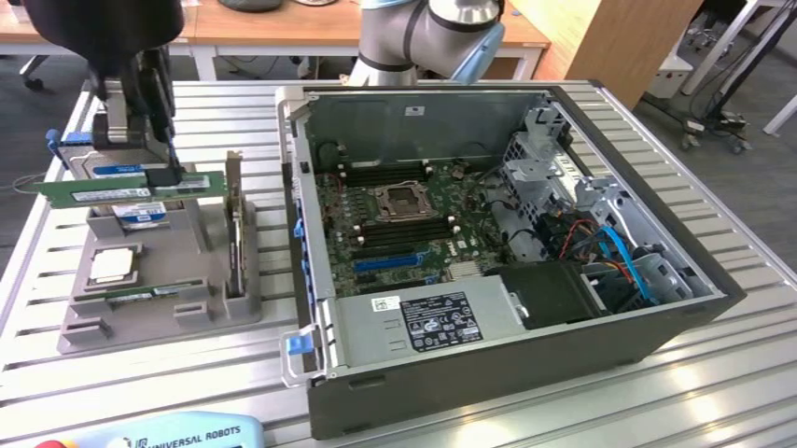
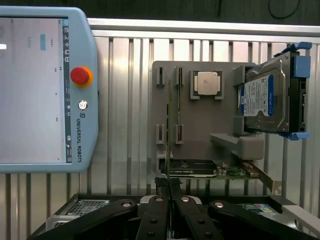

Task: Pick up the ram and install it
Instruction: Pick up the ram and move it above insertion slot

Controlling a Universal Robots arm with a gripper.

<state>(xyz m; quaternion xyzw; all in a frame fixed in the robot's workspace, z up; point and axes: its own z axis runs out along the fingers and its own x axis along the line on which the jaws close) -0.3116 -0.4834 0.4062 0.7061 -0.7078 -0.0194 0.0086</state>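
Bright, probably overhead light; glare streaks the slatted table [image 2: 125,70], shadows soft.

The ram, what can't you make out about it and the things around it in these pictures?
The ram: edge-on in the wrist view, so its chips are unseen there.
Hard drive: exterior view, partly hidden behind the ram.
Memory slots: exterior view, too small to tell how their latches stand.
Teach pendant: exterior view, cut off by the bottom edge.
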